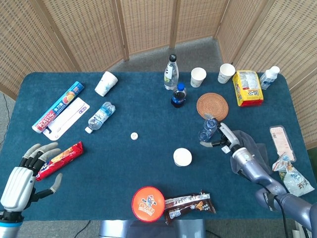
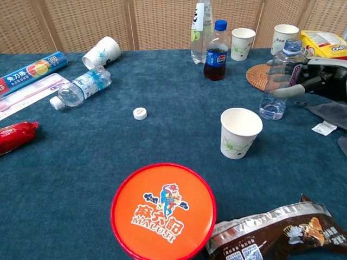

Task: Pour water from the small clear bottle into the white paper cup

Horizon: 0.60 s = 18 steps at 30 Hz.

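The small clear bottle [image 1: 208,128] [image 2: 278,81] stands uncapped on the blue table, right of centre. My right hand [image 1: 221,136] [image 2: 310,79] has reached it from the right. One finger [image 2: 286,91] lies across its front and others show behind it. I cannot tell how firmly they touch, and the bottle's base is still on the table. The white paper cup [image 1: 182,157] [image 2: 240,132] stands upright and empty, a little nearer and left of the bottle. My left hand [image 1: 26,172] hovers with its fingers spread at the front left, holding nothing.
A woven coaster [image 1: 212,105] and a Pepsi bottle [image 1: 178,95] stand just behind the clear bottle. A grey cloth [image 2: 329,112] lies under my right arm. An orange lid [image 1: 148,203], a snack wrapper [image 1: 190,204], a loose cap [image 1: 133,135] and a red packet [image 1: 64,157] lie nearby.
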Each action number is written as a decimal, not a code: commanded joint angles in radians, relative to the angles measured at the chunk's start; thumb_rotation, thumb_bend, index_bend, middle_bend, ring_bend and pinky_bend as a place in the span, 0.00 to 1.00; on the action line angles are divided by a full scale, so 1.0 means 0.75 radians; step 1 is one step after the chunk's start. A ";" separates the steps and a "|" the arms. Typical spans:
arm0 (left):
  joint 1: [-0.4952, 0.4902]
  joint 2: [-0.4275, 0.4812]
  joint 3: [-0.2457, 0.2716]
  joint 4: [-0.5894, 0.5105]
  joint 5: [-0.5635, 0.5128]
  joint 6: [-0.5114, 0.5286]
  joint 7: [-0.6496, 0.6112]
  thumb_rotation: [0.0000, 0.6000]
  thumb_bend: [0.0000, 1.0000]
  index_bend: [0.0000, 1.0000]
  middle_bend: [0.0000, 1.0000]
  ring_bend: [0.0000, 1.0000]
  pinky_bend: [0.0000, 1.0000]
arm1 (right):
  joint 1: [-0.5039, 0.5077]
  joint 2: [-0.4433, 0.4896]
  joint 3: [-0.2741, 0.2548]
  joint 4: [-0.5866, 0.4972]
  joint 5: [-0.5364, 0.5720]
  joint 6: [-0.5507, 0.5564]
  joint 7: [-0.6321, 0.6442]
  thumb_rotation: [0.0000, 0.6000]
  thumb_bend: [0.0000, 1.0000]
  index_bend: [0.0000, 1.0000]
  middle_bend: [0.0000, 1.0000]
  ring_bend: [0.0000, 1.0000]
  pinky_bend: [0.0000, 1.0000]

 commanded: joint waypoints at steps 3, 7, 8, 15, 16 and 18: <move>0.011 0.001 0.003 0.012 -0.007 0.013 -0.012 0.78 0.47 0.20 0.19 0.18 0.10 | 0.021 -0.025 0.014 0.022 0.027 -0.020 0.001 1.00 0.10 0.00 0.00 0.00 0.00; 0.019 0.001 0.003 0.018 -0.012 0.022 -0.016 0.77 0.47 0.20 0.19 0.18 0.09 | 0.030 -0.050 0.037 0.054 0.074 -0.044 -0.012 1.00 0.13 0.13 0.13 0.05 0.12; 0.021 0.002 0.003 0.019 -0.013 0.024 -0.017 0.77 0.47 0.20 0.19 0.18 0.09 | 0.029 -0.058 0.045 0.064 0.091 -0.049 -0.016 1.00 0.14 0.19 0.19 0.08 0.17; 0.031 0.001 -0.003 0.018 -0.020 0.038 -0.014 0.78 0.47 0.20 0.19 0.18 0.08 | 0.005 -0.078 0.045 0.097 0.108 -0.046 0.039 1.00 0.26 0.60 0.67 0.51 0.55; 0.031 0.001 -0.003 0.017 -0.020 0.037 -0.012 0.78 0.47 0.20 0.19 0.18 0.08 | 0.001 -0.081 0.042 0.102 0.104 -0.040 0.043 1.00 0.26 0.60 0.68 0.52 0.56; 0.029 0.000 -0.005 0.015 -0.020 0.033 -0.007 0.78 0.47 0.20 0.19 0.18 0.08 | -0.009 -0.088 0.040 0.113 0.099 -0.021 0.053 1.00 0.25 0.61 0.68 0.52 0.56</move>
